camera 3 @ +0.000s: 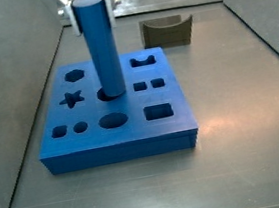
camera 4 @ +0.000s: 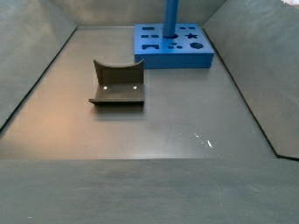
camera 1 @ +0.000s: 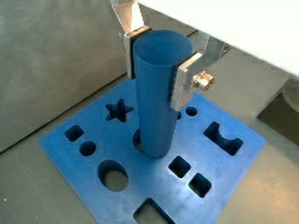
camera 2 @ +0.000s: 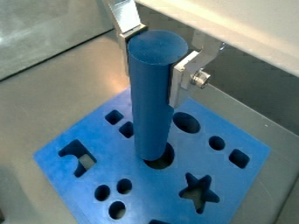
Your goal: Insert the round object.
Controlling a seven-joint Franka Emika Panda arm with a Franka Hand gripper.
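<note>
Pincer [camera 1: 162, 63] grips peg [camera 1: 158, 96]; olive piece [camera 4: 117, 84] apart.

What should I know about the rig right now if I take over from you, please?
Hand: shut on the round blue peg, gripping near its top, above the blue block.
Peg: upright, lower end at the block's top, off to one side of the round hole; not yet in.
Dark curved piece: on the floor, apart from the block, untouched.
Left: line the peg up with the round hole, lower it in, open the hand, withdraw.
</note>
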